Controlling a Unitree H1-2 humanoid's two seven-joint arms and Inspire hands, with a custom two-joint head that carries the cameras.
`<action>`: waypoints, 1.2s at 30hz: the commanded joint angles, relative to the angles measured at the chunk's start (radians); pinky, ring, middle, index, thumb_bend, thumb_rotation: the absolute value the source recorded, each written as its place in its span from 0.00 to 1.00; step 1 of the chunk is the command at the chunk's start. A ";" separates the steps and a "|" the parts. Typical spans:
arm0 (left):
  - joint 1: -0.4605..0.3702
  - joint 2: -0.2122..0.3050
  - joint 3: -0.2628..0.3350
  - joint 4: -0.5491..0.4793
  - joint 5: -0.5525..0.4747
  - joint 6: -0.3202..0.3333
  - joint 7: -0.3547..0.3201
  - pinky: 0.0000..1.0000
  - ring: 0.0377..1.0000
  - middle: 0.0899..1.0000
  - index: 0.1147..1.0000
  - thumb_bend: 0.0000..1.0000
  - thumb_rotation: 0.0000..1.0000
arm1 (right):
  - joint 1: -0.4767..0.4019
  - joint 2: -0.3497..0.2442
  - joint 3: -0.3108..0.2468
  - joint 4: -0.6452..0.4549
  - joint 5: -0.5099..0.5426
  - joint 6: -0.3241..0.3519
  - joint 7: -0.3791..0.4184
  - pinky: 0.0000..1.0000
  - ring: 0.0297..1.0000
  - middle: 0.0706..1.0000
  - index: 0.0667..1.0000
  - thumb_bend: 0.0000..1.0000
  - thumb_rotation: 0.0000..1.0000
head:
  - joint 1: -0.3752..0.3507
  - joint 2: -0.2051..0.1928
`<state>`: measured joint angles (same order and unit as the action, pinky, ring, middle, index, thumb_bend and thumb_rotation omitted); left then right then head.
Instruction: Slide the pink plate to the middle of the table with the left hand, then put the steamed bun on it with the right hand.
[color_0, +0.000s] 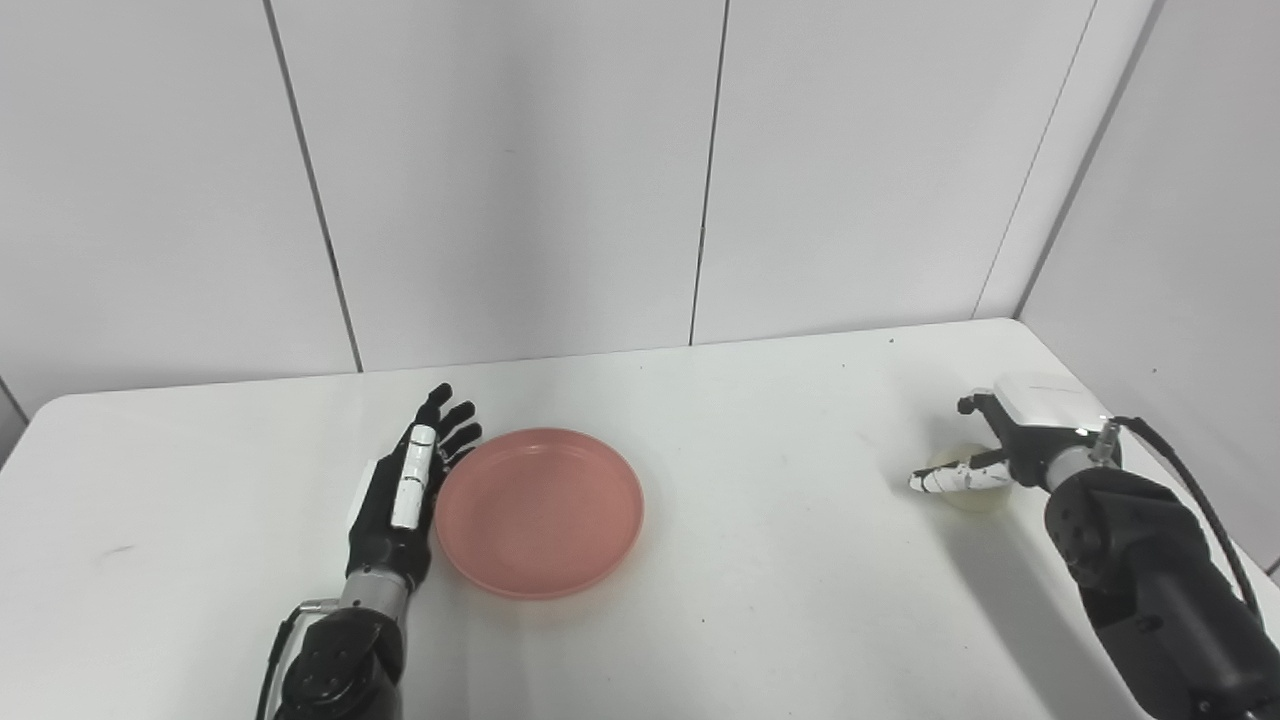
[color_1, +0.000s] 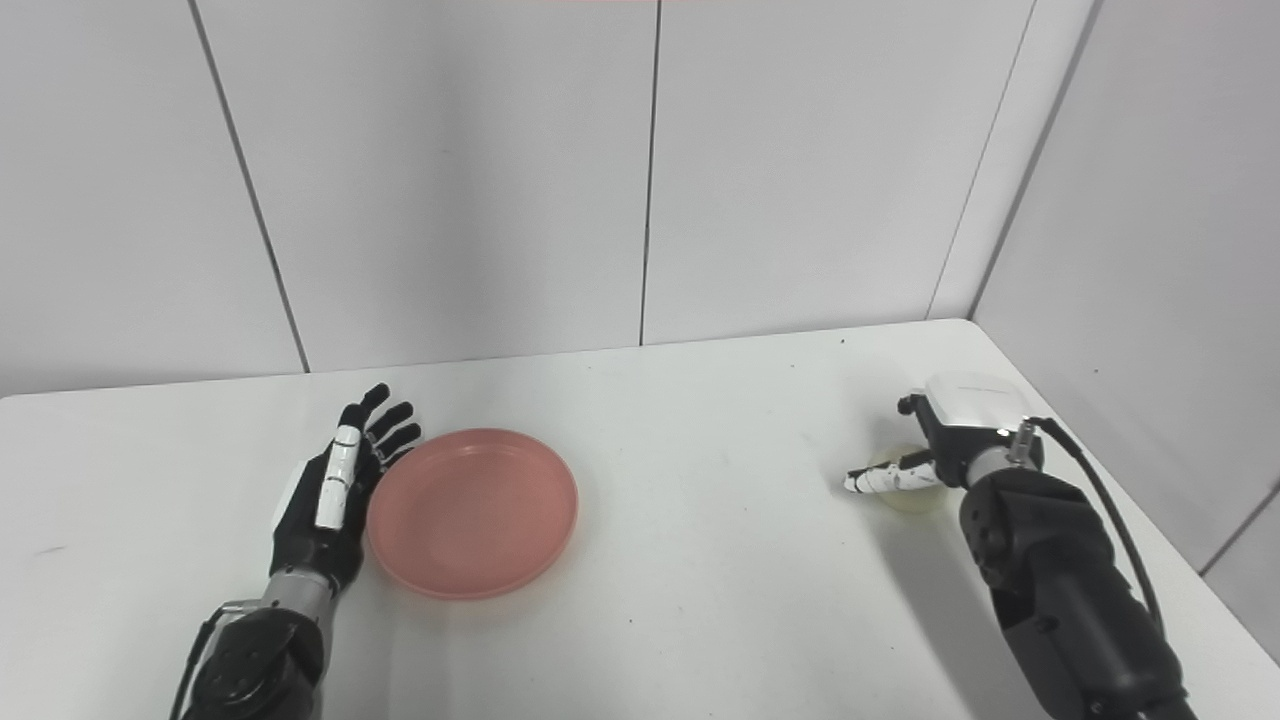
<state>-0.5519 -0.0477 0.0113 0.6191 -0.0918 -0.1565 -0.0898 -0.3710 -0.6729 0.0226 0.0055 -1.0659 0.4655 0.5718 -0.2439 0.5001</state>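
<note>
**A:** Plate first: what is in it?

**B:** Nothing. The round, shallow pink plastic plate (color_0: 539, 512) lies flat on the white table (color_0: 760, 560), left of the table's centre, and its well is bare.

**A:** And your left hand?

**B:** My left hand (color_0: 405, 490) stands on edge just beside the plate's left rim, fingers (color_0: 452, 418) straight and spread a little, pointing away from me. It grips nothing. The palm side faces the rim and seems to touch it, though from up here I cannot be sure of contact.

**A:** Where is the bun?

**B:** The pale, round steamed bun (color_0: 975, 492) sits on the table far to the right, near the table's right edge and well apart from the plate.

**A:** Does your right hand have it?

**B:** My right hand (color_0: 1000, 450) is over the bun with a white-tipped finger (color_0: 945, 481) lying across its front. The hand hides most of the bun, so I cannot tell whether it is grasped.
</note>
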 joint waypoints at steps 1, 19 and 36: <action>-0.014 0.003 -0.002 0.011 -0.004 0.013 -0.012 0.84 0.85 0.86 0.88 0.64 0.92 | -0.041 -0.037 -0.005 -0.005 -0.001 0.001 -0.023 0.67 0.82 0.85 0.80 1.00 0.69 | 0.002 0.002; -0.013 -0.002 0.001 0.009 -0.006 0.034 -0.015 0.81 0.84 0.86 0.86 0.65 0.92 | -0.025 -0.011 -0.014 0.004 0.028 0.004 -0.002 0.67 0.85 0.89 0.80 1.00 0.66 | 0.007 0.004; -0.023 -0.001 0.004 0.023 -0.016 0.046 -0.027 0.78 0.81 0.85 0.83 0.68 0.91 | -0.025 -0.003 -0.032 -0.001 0.034 0.002 -0.048 0.22 0.27 0.44 0.59 0.60 0.03 | 0.002 0.009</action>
<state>-0.5625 -0.0482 0.0185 0.6295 -0.1041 -0.1436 -0.1122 -0.3680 -0.6411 0.0046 0.0238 -1.0369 0.4659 0.5438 -0.2424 0.5077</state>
